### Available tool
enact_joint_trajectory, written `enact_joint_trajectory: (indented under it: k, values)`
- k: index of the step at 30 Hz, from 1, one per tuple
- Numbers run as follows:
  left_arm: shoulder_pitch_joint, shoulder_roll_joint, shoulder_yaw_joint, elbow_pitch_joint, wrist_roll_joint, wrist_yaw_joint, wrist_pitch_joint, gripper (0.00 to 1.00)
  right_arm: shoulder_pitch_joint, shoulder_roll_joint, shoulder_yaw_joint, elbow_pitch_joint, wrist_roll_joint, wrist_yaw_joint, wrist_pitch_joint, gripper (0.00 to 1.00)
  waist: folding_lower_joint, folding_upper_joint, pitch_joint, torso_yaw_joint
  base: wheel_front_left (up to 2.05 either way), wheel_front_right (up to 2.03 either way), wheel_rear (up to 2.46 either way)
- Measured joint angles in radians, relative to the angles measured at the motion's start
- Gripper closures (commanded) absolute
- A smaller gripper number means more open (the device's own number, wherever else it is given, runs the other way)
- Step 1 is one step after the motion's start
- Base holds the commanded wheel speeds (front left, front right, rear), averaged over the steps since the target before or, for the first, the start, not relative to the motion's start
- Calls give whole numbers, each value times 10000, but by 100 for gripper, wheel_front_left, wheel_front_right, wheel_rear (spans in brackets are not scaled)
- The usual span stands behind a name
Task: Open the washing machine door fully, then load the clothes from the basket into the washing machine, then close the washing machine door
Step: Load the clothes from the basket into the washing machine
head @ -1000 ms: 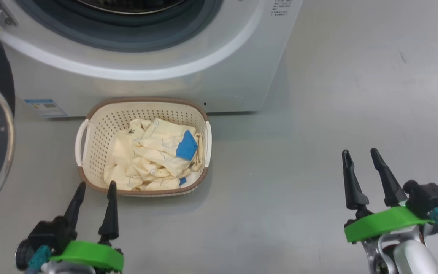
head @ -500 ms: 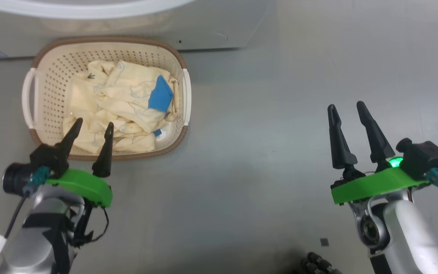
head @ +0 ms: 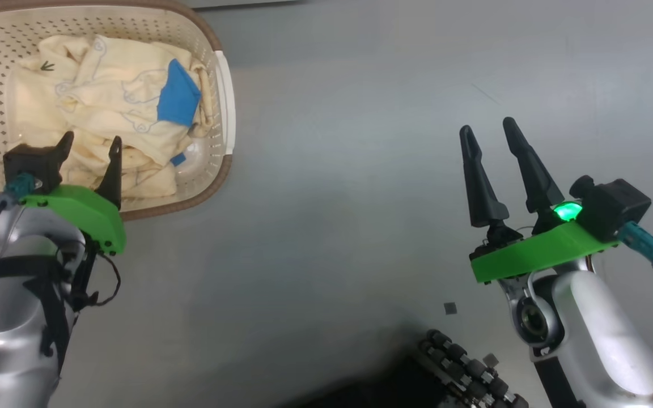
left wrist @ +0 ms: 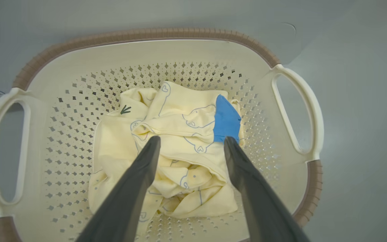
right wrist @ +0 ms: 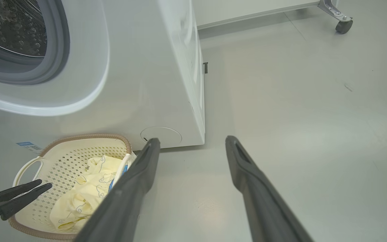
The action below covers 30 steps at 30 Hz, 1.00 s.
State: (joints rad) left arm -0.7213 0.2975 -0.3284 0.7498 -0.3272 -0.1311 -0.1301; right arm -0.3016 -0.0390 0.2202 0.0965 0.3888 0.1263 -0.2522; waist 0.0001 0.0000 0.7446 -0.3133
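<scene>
Head view: left jaws hang spread just above the clothes (head: 105,102) in the basket (head: 221,170); right jaws, also spread, idle over the floor (head: 332,170). A shallow pinch might catch one fold and drop the rest.

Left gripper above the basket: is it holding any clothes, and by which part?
Nothing is held. The left gripper is open over the clothes; the right gripper is open and empty.

no text can be read. a small blue-white label (right wrist: 28,146) sits low on the front of the washing machine (right wrist: 153,84), just beyond the left end of the basket (right wrist: 89,136); its print is too small to make out.
</scene>
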Motion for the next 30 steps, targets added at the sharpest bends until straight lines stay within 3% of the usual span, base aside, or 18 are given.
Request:
enact_joint_trajectory:
  k: [11,30]
  values:
    - [-1247,301,-151,1106,23,58,784,0,-309,0,489,-178,301,0,0,0,0,0,921,-505,0,0,0]
    - [-2211,1342,-550,1394,280,54,1319,0,-535,0,767,-449,616,0,-2,0,-1,0,2067,-1053,0,0,0]
